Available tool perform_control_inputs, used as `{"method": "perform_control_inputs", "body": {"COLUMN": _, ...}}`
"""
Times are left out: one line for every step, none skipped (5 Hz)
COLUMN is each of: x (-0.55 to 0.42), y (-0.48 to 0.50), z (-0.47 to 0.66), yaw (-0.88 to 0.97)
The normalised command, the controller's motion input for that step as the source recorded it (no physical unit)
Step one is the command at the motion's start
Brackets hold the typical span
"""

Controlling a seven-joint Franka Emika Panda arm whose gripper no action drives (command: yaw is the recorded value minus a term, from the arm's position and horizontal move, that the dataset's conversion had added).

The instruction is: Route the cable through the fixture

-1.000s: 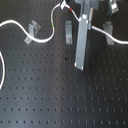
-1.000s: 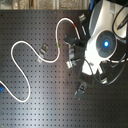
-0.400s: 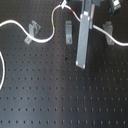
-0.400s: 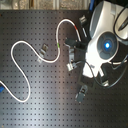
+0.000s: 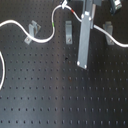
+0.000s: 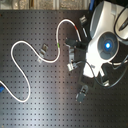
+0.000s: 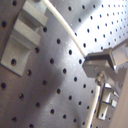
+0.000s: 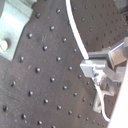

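The white cable (image 5: 44, 39) snakes across the black perforated board from the first exterior view's left, dips between two fixtures, then rises to a peak. It has a green band (image 5: 54, 23) and a red band (image 5: 74, 10). It shows too in the second exterior view (image 6: 30, 46). My gripper (image 5: 83, 21) meets the cable just past the red band and looks shut on it. In the first wrist view the cable (image 7: 65, 25) runs into the fingertips (image 7: 96, 64). Three metal fixtures stand in a row: left (image 5: 34, 30), middle (image 5: 68, 32), right (image 5: 106, 31).
The cable's far part (image 5: 112, 39) runs on past the right fixture to the first exterior view's right edge. The white arm with a blue light (image 6: 107, 45) covers the second exterior view's right. A big cable loop (image 6: 15, 55) lies at the second exterior view's left.
The gripper has shifted slightly to the first exterior view's right, and the cable's peak with the red band has moved with it. The fixtures have not moved.
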Motion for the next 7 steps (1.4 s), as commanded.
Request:
{"method": "perform_control_inputs", "body": {"x": 0.275, "y": -0.080, "z": -0.32, "yaw": -0.07}}
{"method": "perform_control_inputs", "body": {"x": 0.427, "y": -0.118, "z": -0.31, "yaw": -0.13}}
{"method": "perform_control_inputs", "body": {"x": 0.482, "y": -0.133, "z": -0.21, "yaw": -0.35}}
{"method": "perform_control_inputs", "body": {"x": 0.443, "y": -0.094, "z": -0.09, "yaw": -0.45}}
{"method": "perform_control_inputs", "body": {"x": 0.260, "y": -0.029, "z": 0.00, "yaw": -0.48}}
{"method": "perform_control_inputs", "body": {"x": -0.083, "y": 0.084, "z": 0.19, "yaw": -0.35}}
{"method": "perform_control_inputs", "body": {"x": -0.272, "y": 0.184, "z": 0.21, "yaw": -0.27}}
